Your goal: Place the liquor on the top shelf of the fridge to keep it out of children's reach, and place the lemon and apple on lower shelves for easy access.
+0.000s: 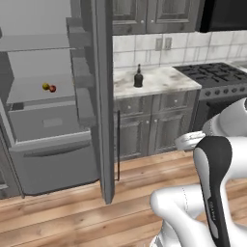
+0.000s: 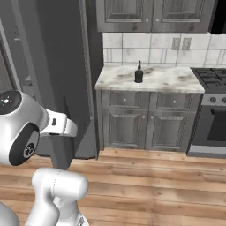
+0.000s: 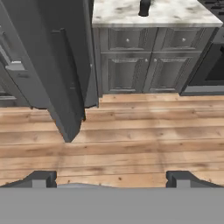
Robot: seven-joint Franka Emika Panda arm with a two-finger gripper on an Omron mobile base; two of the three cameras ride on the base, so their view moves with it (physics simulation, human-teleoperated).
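On counter: liquor [image 1: 138,77] upright | fridge [image 1: 43,96]: lemon [image 1: 46,86]+apple [image 1: 52,89] touching | gripper [image 3: 111,177] jaws wide apart, empty

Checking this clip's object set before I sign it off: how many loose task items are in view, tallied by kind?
Bottles: 1, the liquor standing on the marble counter.
Yellow-orange fruit: 1, the lemon on a lower shelf of the open fridge.
Red fruit: 1, the apple right beside the lemon.
Total: 3
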